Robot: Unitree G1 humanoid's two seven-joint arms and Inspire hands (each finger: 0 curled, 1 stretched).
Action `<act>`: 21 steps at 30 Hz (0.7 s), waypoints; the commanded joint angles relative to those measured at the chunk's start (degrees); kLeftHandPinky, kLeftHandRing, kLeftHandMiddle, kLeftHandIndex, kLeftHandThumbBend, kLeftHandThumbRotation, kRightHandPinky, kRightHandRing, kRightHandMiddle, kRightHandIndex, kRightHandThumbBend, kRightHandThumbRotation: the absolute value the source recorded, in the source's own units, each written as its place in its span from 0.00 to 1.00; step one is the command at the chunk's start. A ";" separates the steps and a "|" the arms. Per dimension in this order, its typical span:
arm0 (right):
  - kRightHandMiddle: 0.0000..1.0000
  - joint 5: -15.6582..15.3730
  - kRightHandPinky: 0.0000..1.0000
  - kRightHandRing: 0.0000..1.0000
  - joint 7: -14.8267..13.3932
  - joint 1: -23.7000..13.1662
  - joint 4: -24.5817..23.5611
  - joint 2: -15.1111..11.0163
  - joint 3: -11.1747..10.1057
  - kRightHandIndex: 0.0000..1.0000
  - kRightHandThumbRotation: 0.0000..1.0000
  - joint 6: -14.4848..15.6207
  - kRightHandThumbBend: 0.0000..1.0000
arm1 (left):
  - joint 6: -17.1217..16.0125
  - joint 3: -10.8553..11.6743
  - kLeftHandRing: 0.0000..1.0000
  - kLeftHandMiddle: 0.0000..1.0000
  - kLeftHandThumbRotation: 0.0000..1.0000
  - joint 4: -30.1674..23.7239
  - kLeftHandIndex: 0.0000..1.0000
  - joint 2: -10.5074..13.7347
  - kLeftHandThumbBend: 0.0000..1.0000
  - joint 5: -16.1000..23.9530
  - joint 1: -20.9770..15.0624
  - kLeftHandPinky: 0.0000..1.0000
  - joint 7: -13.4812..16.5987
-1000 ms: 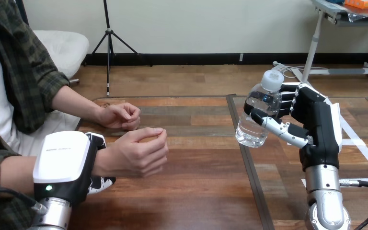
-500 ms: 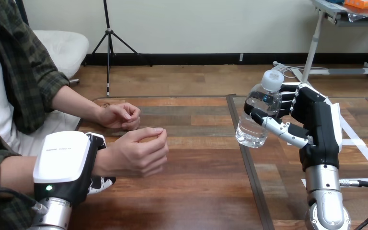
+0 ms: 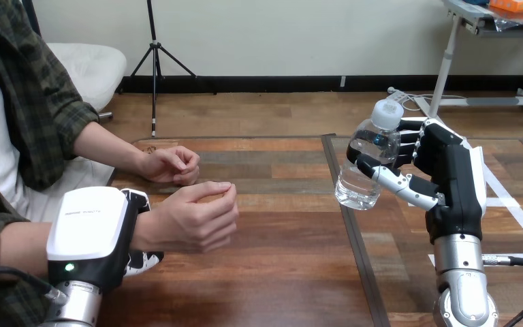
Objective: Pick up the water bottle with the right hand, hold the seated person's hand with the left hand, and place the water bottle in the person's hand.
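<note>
A clear water bottle (image 3: 366, 167) with a white cap hangs tilted above the table's right part, held by my right hand (image 3: 451, 178), whose thumb and fingers are curled round it. At the lower left my left hand (image 3: 90, 230) is wrapped round the wrist of the person's nearer hand (image 3: 192, 214), my fingers (image 3: 138, 198) showing above and below that wrist. That hand is loosely curled, holds nothing, and lies well to the left of the bottle. The person's farther hand (image 3: 170, 165) rests on the table behind it.
The wooden table (image 3: 272, 272) has a dark seam (image 3: 354, 231) running front to back just under the bottle. Bare tabletop lies between the person's nearer hand and the bottle.
</note>
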 commanded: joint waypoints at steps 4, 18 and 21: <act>0.48 0.83 0.38 0.43 -0.28 -3.61 -3.34 -0.02 -0.26 0.52 0.00 -1.44 0.72 | 0.46 0.42 0.27 0.30 0.00 -1.93 0.30 0.23 0.84 0.54 -2.97 0.24 -0.13; 0.48 -0.21 0.37 0.43 -1.15 -3.34 -3.28 -0.27 -0.11 0.52 0.00 -1.66 0.73 | 0.03 0.51 0.27 0.30 0.00 -2.29 0.30 0.49 0.83 0.28 -2.55 0.25 -0.16; 0.48 -0.10 0.37 0.43 -1.09 -3.29 -3.35 -0.21 -0.13 0.52 0.00 -1.61 0.73 | -0.08 0.52 0.27 0.30 0.00 -2.36 0.30 0.60 0.83 0.30 -2.49 0.25 -0.12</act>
